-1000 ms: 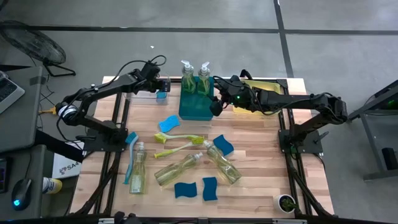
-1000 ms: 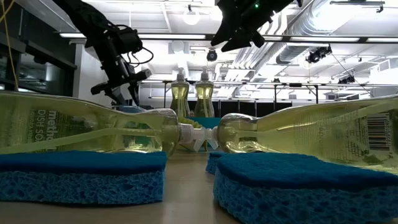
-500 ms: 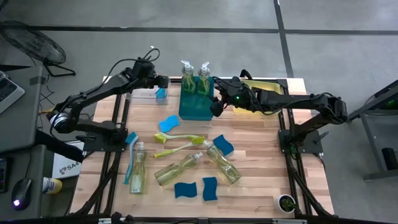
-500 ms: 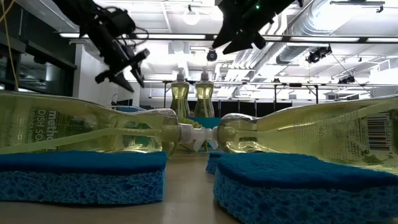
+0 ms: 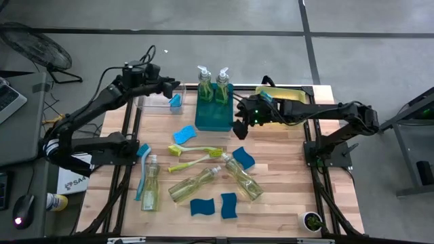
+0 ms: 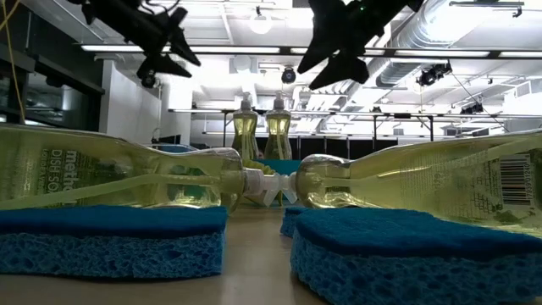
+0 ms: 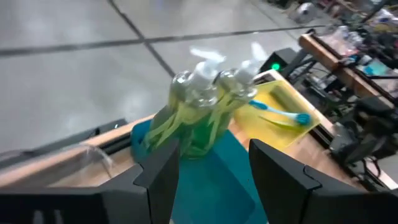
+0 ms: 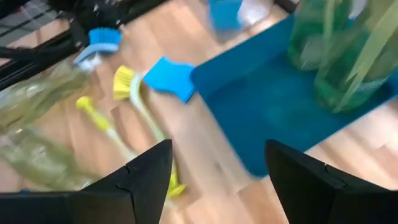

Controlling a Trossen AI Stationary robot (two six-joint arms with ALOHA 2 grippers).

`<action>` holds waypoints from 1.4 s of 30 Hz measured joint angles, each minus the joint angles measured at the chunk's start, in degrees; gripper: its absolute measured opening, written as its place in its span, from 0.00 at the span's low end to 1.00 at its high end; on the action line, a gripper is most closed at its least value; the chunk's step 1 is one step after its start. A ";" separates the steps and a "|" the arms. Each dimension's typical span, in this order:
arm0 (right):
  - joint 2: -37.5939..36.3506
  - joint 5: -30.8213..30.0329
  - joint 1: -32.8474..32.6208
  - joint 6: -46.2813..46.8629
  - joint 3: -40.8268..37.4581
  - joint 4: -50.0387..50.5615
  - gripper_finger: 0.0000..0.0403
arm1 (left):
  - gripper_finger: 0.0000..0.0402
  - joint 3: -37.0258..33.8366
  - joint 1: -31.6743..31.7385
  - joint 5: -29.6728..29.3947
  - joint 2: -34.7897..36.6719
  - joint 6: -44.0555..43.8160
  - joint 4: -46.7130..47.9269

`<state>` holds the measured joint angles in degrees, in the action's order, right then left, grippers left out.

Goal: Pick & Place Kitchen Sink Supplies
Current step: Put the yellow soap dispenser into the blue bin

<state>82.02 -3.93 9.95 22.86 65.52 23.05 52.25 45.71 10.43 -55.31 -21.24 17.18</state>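
Observation:
Two soap bottles (image 5: 212, 87) stand upright in the teal bin (image 5: 213, 120). A blue sponge (image 5: 175, 102) lies in the clear bin (image 5: 157, 103). On the table lie three more soap bottles (image 5: 193, 184), several blue sponges (image 5: 201, 207), two lime-green brushes (image 5: 195, 156) and a blue brush (image 5: 142, 169). My left gripper (image 5: 175, 88) hangs open and empty high over the clear bin's right end, its fingers (image 7: 158, 180) spread toward the standing bottles (image 7: 199, 106). My right gripper (image 5: 239, 129) is open and empty above the teal bin's near right corner, its fingers (image 8: 146, 180) wide apart.
The yellow bin (image 7: 280, 102) at the far right holds a blue-headed brush (image 7: 283, 113); in the high view my right arm crosses it. A lone sponge (image 5: 183, 135) lies just near of the teal bin. Bare wood shows along the table's right side (image 5: 285, 169).
My left gripper has risen well clear of the clear bin and tipped up closer to level. My right gripper has tipped downward and rolled, edging toward the near edge. The supplies lie as before.

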 joint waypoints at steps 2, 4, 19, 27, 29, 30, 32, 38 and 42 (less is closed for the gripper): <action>0.00 0.14 -1.16 1.46 0.00 1.03 0.62 | 0.47 0.00 0.00 1.23 1.09 0.51 0.06; 0.00 0.31 -2.28 3.01 0.00 1.60 0.62 | 0.47 0.00 0.00 2.90 2.02 1.09 0.06; 0.02 -0.03 -8.58 16.05 0.00 3.61 0.62 | 0.47 -0.01 0.01 17.71 3.17 4.52 0.23; 0.04 -2.41 -8.82 15.94 0.00 2.34 0.62 | 0.47 -0.02 -0.07 22.93 6.89 2.58 -0.25; 0.04 -2.04 -8.81 16.10 0.00 2.41 0.62 | 0.47 -0.02 -0.09 23.06 8.99 3.01 0.14; 0.04 -1.96 -8.82 16.20 0.00 2.41 0.62 | 0.47 -0.02 -0.09 22.77 10.19 3.35 0.45; 0.04 -1.85 -9.00 17.49 0.00 2.38 0.62 | 0.47 -0.02 -0.11 21.93 12.61 4.37 1.52; 0.21 1.06 -9.39 24.29 0.00 2.30 0.62 | 0.47 -0.50 -0.11 20.88 19.33 5.88 4.10; 1.44 -0.20 -10.43 29.24 0.00 2.20 0.62 | 0.47 -2.22 -0.11 22.68 23.11 5.91 4.04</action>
<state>83.46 -4.13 -0.48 52.10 65.52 25.26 50.03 45.60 33.11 -32.20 -15.33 21.21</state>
